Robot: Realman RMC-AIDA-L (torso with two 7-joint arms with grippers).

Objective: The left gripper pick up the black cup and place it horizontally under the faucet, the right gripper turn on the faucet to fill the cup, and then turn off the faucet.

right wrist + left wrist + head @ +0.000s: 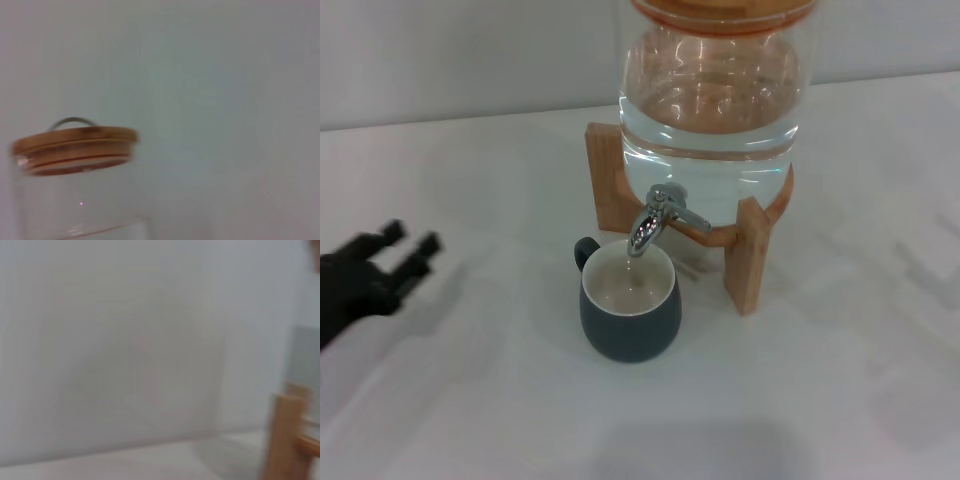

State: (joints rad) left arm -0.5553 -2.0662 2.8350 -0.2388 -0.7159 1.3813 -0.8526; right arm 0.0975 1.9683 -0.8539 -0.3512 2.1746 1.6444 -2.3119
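Note:
The black cup [630, 306] stands upright on the white table, directly under the spout of the chrome faucet [657, 219]. Its cream inside faces up and its handle points to the back left. My left gripper [410, 240] is far to the cup's left, low over the table, open and empty, clear of the cup. My right gripper is out of view in every frame. I cannot tell whether water runs from the spout.
The glass water dispenser [710, 110] sits on a wooden stand [750, 255] behind the cup. Its wooden lid [75, 147] shows in the right wrist view, and a stand leg [282, 440] shows in the left wrist view. White table [820, 400] all around.

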